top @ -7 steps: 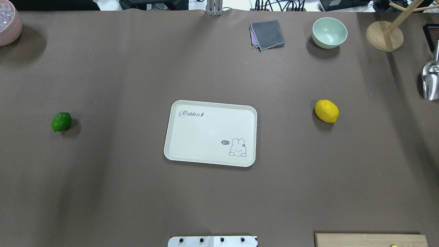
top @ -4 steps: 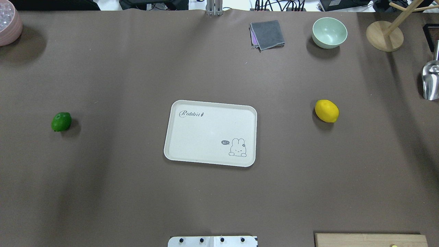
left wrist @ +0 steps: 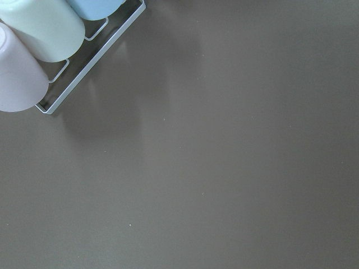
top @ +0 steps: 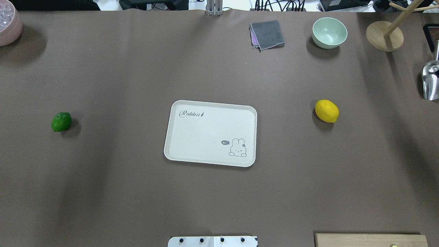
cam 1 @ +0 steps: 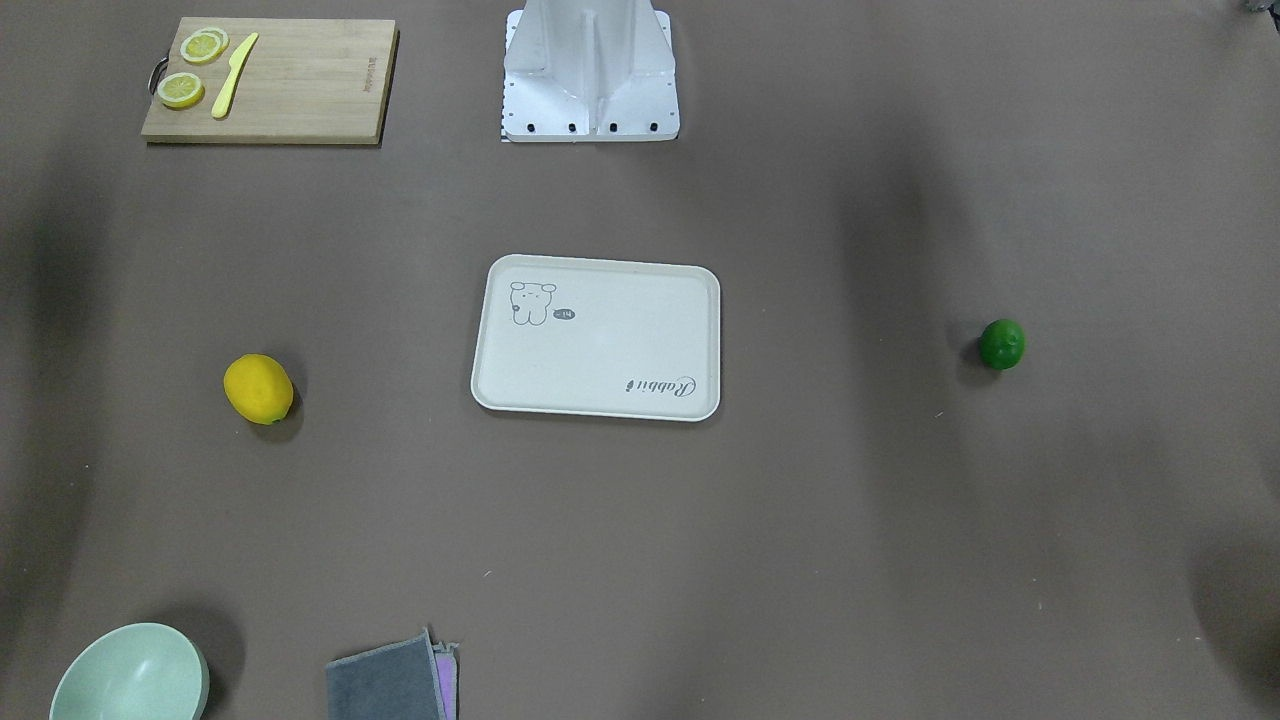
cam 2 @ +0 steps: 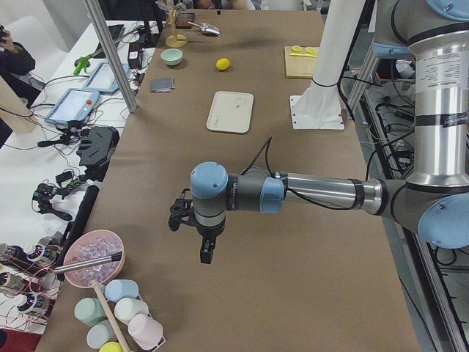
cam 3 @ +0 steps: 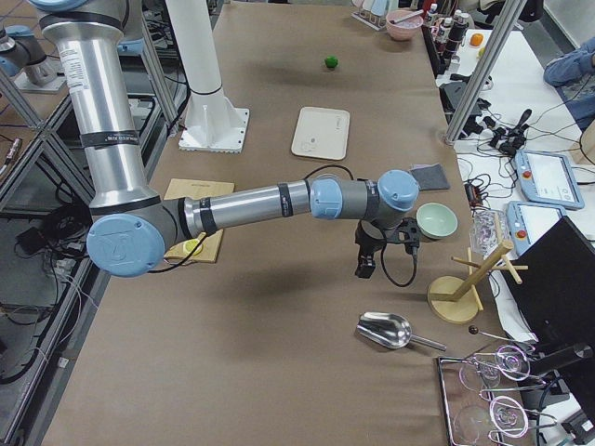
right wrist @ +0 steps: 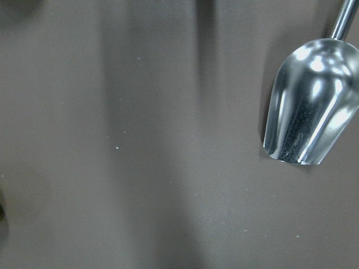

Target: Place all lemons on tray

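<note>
The yellow lemon (top: 327,110) lies on the brown table right of the tray; it also shows in the front view (cam 1: 258,388). The smaller green lemon (top: 61,121) lies far left of the tray, also seen in the front view (cam 1: 1002,344). The cream tray (top: 205,133) sits at the table's middle with nothing on it. My left gripper (cam 2: 207,251) shows only in the exterior left view, hanging over the table's left end beyond the green lemon. My right gripper (cam 3: 363,265) shows only in the exterior right view, over the right end near a scoop. Both are open.
A wooden cutting board (cam 1: 300,90) with lemon slices and a yellow knife lies near the robot's base. A green bowl (top: 329,32), grey cloth (top: 267,34), wooden stand (top: 384,36) and metal scoop (top: 430,80) are back right. A pink bowl (top: 8,24) is back left.
</note>
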{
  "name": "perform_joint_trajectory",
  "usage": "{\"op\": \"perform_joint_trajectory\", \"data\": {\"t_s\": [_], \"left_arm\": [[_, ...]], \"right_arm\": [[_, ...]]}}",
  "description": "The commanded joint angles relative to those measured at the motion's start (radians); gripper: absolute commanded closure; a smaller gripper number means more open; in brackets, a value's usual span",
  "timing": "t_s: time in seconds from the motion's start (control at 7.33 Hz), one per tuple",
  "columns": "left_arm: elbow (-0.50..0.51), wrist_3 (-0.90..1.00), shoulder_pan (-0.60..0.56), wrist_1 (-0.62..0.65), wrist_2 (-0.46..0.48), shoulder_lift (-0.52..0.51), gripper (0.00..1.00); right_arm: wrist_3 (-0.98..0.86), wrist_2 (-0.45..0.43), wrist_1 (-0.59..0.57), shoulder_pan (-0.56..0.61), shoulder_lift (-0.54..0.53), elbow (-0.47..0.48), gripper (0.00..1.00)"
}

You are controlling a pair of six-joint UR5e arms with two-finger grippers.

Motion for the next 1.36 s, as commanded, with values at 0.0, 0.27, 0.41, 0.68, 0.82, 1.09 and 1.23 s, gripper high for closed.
{"op": "perform_joint_trajectory", "data": {"t_s": [0.0,0.27,0.41,0.68,0.82,1.09,1.23], "left_arm": [[-0.002,-0.043,0.060,0.002,0.002,-0.022,0.03],[-0.044,-0.266,0.158,0.008,-0.009,-0.092,0.03],[-0.072,-0.416,0.247,0.000,-0.040,-0.100,0.03],[-0.072,-0.676,0.405,-0.026,-0.082,-0.172,0.03],[-0.042,-0.689,0.500,-0.123,-0.068,-0.174,0.03],[0.061,-0.781,0.583,-0.321,-0.041,-0.197,0.03],[0.064,-0.775,0.602,-0.331,0.002,-0.197,0.03]], "right_arm": [[0.084,0.005,0.000,-0.072,0.056,0.001,0.00],[0.146,-0.001,0.000,-0.139,0.102,-0.001,0.00],[0.184,-0.009,0.000,-0.190,0.140,-0.006,0.00],[0.206,-0.056,-0.002,-0.308,0.203,-0.016,0.00],[0.215,-0.076,0.000,-0.351,0.234,-0.024,0.00],[0.229,-0.076,0.017,-0.410,0.269,-0.051,0.00],[0.227,-0.075,0.055,-0.426,0.272,-0.071,0.00]]}}
